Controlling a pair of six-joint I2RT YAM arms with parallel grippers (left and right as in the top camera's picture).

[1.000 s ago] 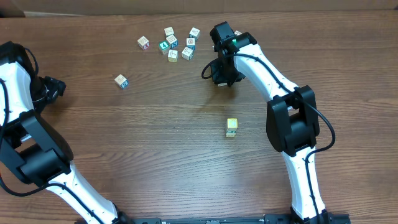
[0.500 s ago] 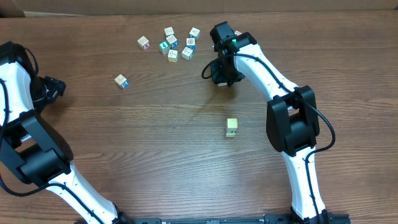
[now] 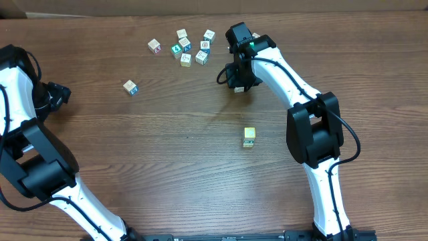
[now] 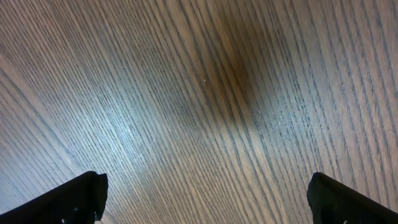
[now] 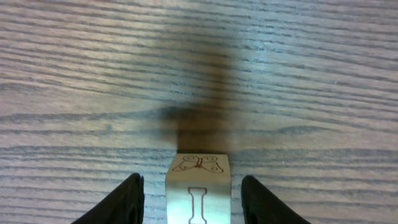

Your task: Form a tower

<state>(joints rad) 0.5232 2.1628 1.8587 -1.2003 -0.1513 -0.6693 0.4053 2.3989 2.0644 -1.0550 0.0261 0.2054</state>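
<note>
The tower point(image 3: 249, 136) is a short one-cube-wide stack with a yellow top, standing mid-table. My right gripper point(image 3: 237, 84) hangs well behind it, pointing down near the cluster of loose cubes. In the right wrist view a pale cube point(image 5: 199, 199) printed with a butterfly and the letter I sits between the fingers of the right gripper point(image 5: 191, 179), with a gap on each side, so the jaws are open and not touching it. My left gripper point(image 4: 208, 205) is wide open over bare wood at the far left point(image 3: 57, 94).
Several loose picture cubes point(image 3: 187, 47) lie in a cluster at the back of the table, left of my right gripper. One single cube point(image 3: 130, 87) lies apart to the left. A cardboard edge point(image 3: 200, 5) runs along the back.
The right jaws have spread a little. The arms and the tower have not visibly moved.
</note>
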